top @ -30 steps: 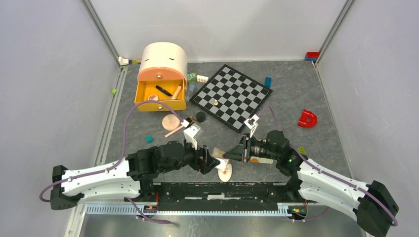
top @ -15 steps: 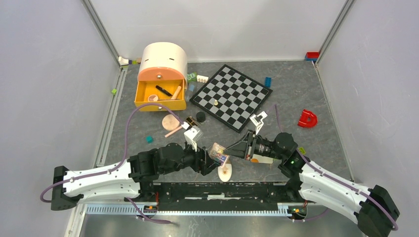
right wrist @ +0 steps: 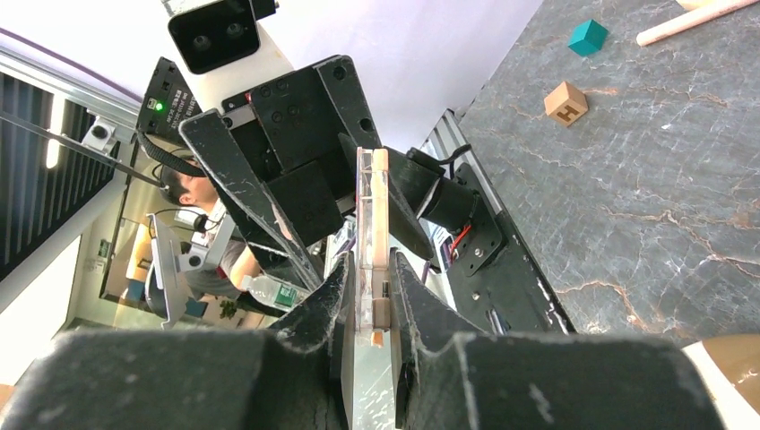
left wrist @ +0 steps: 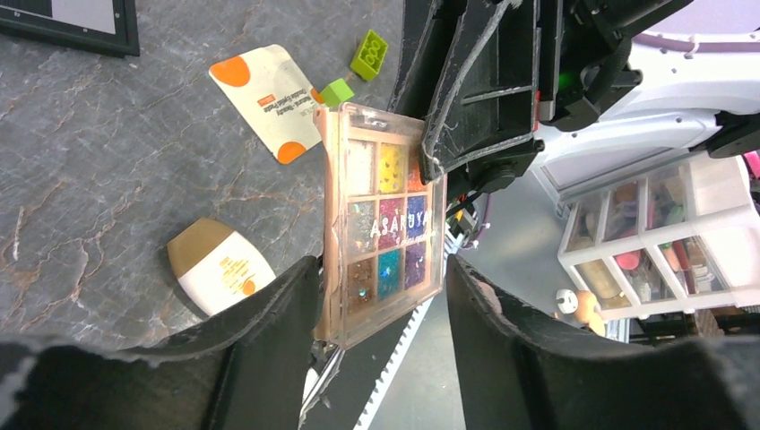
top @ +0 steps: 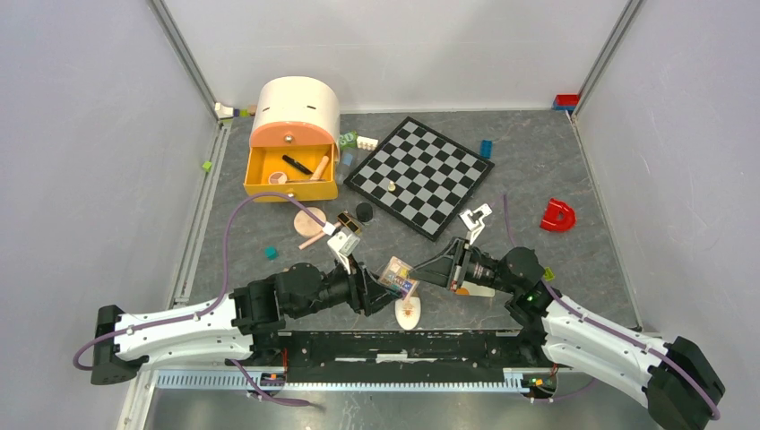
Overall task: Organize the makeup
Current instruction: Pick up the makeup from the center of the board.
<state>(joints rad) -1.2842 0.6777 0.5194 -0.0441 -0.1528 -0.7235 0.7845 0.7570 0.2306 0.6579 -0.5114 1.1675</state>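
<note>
Right tool (right wrist: 372, 269): is pinching the multicolour eyeshadow palette (right wrist: 371, 206), with one finger pressing on each flat face near its end.
Left tool (left wrist: 381, 269): is straddling the same palette, with a finger lying just beside each long side; I cannot tell whether the fingers are pressing on it or only flanking it.
Palette position (top: 396, 274): is hanging in the air between the two tools, above the near middle of the desk (top: 538, 161), and is touching nothing else.
Cream oval (top: 408, 312): is lying on the desk just below the palette, near the arm bases.
White-orange sachet (left wrist: 267, 100): is lying flat on the desk beyond the palette, near two green bricks (left wrist: 369, 54).
Round peach compact (top: 309, 219): is sitting in front of the yellow drawer (top: 291, 190), with a brush (top: 315, 239) lying just beside it.
Black pencil (top: 297, 165): is lying inside the open drawer.
Chessboard (top: 421, 175): is lying to the right of the drawer, well apart from both tools.
</note>
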